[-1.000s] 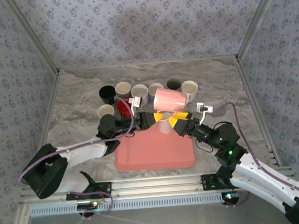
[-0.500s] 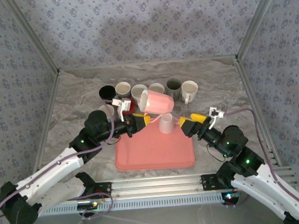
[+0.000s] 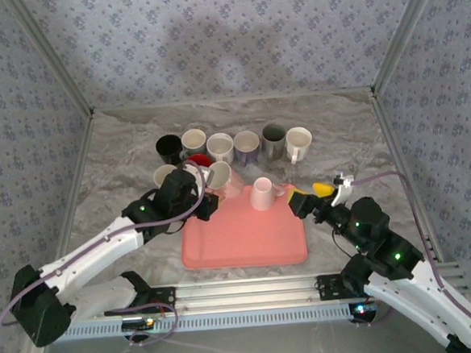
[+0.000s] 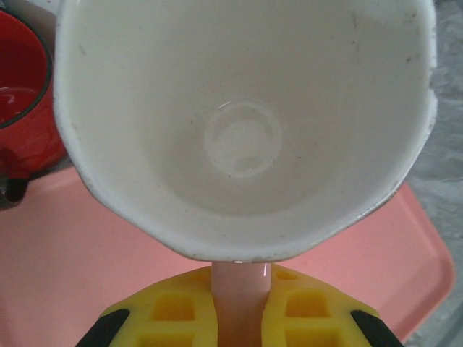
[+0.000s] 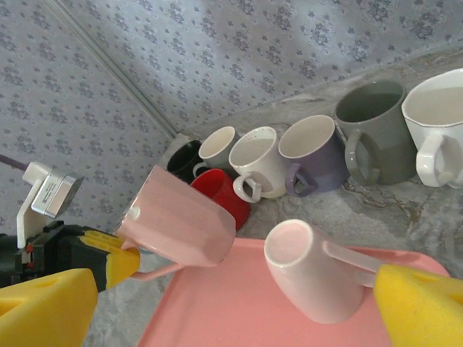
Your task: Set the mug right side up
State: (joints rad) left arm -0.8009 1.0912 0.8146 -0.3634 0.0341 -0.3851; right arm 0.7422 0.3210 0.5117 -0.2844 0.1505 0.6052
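Note:
A pink mug (image 3: 220, 177) with a white inside hangs tilted over the far left corner of the pink tray (image 3: 244, 242), its mouth facing up and to the left. My left gripper (image 3: 202, 198) is shut on its handle. In the left wrist view the yellow fingers (image 4: 163, 312) pinch the pink handle (image 4: 241, 296) below the mug's open mouth (image 4: 242, 123). The right wrist view shows the mug (image 5: 177, 220) off the tray (image 5: 202, 318). My right gripper (image 3: 310, 195) stands open and holds nothing by the tray's right edge, apart from the mug.
A pale pink mug (image 3: 262, 193) stands upside down on the tray's far side, seen as the mug (image 5: 318, 278) from the right wrist. Behind the tray stands a row of upright mugs: black (image 3: 169, 147), white (image 3: 220, 146), white, purple (image 3: 246, 143), grey (image 3: 274, 139), white (image 3: 299, 143), plus red (image 3: 200, 160).
The right gripper opened wider and drew back to the right. The left arm brought the mug down and left, turning its mouth upward.

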